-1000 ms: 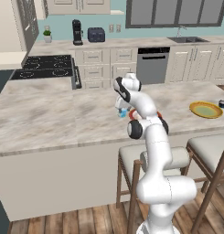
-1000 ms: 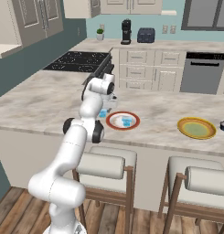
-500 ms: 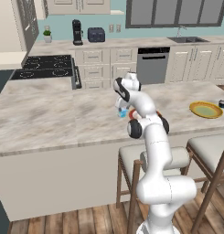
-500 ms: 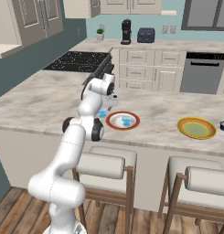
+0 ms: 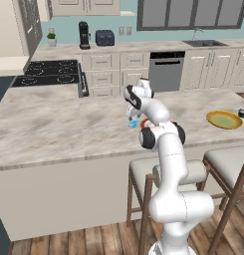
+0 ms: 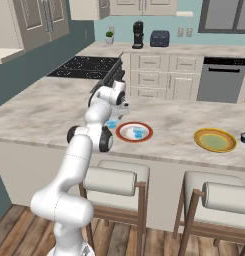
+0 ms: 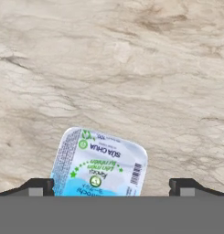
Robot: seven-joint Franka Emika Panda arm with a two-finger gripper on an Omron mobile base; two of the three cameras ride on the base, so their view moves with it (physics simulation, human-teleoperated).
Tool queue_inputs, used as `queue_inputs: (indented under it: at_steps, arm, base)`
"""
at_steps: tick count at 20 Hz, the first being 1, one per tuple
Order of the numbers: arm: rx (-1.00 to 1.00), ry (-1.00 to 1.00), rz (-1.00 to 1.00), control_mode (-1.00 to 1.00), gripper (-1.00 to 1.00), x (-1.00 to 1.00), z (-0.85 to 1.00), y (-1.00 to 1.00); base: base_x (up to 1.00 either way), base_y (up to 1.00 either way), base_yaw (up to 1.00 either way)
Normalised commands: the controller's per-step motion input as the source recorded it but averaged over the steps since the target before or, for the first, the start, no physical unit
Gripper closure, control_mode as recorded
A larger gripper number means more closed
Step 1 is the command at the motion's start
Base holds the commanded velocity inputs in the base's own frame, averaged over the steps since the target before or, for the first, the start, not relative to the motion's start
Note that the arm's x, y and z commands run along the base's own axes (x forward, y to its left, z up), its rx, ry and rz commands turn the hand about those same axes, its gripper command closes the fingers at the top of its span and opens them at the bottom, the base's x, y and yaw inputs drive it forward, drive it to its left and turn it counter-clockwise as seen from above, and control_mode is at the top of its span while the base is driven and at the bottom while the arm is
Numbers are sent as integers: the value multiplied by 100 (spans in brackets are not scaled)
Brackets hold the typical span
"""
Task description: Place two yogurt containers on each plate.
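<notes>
One pale blue yogurt cup [image 7: 98,163] sits on the marble counter [image 7: 131,68] between my gripper's [image 7: 111,186] wide-spread fingertips [image 7: 38,186], untouched; another rests on the red-rimmed plate [image 6: 134,132] just beside.

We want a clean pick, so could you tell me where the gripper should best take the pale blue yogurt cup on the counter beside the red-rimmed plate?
Probably across its two opposite flat sides, coming straight down. The pale blue yogurt cup sits upright, label up, on the counter, between the open gripper.
</notes>
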Motion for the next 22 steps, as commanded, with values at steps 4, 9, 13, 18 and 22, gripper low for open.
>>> queue_inputs:
  at_steps: [4,9,13,18,22]
  arm:
    - [0,-1,0,-100,-100,-9,-8,3]
    - [0,-1,-3,-100,-100,-7,0,0]
    - [0,0,-9,-100,-100,-2,0,2]
    - [0,0,-8,-100,-100,-12,0,7]
    - [0,0,-5,-100,-100,-13,0,11]
  base:
    - [0,0,0]
    - [0,0,0]
    - [0,0,0]
    - [0,0,0]
    - [0,0,0]
